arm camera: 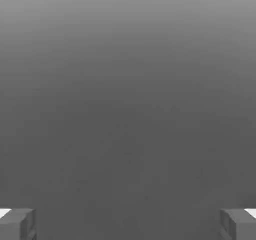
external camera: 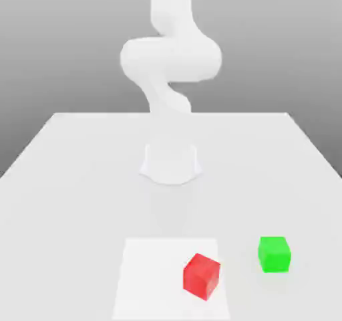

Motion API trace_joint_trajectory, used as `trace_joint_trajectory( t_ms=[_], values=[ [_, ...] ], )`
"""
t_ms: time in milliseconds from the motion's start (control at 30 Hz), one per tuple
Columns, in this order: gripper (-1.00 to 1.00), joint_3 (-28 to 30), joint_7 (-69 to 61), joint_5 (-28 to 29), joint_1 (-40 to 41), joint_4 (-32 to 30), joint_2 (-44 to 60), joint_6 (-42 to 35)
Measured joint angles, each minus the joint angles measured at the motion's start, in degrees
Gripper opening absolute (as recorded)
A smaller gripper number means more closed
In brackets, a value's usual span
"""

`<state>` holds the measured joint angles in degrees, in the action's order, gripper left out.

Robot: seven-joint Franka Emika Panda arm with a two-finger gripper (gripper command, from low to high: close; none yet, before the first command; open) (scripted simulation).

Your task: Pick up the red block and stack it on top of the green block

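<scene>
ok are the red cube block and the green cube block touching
Apart: the exterior view shows bare tabletop between the red block and the green block.

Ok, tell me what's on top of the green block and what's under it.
Nothing sits on the green block; its top face is bare. It appears to rest on the table, but its underside is hidden.
</scene>
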<state>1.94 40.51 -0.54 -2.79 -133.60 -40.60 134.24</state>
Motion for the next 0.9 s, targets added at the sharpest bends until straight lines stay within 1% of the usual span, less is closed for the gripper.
trace_joint_trajectory(
  t_ms=[233, 467, 600, 733, 900],
  values=[
    [0.00, 4.6, -15.7, -2.3, -6.9, -5.2, 14.9, 7.0],
    [0.00, 6.7, -31.1, -4.7, -11.5, -10.2, 29.6, 13.8],
    [0.00, 6.3, -39.0, -4.8, -12.7, -13.1, 37.8, 17.7],
    [0.00, 6.0, -45.1, -2.6, -13.1, -15.9, 45.8, 21.9],
    [0.00, 3.9, -48.5, -4.9, -11.6, -15.2, 56.0, 29.9]
  ],
)
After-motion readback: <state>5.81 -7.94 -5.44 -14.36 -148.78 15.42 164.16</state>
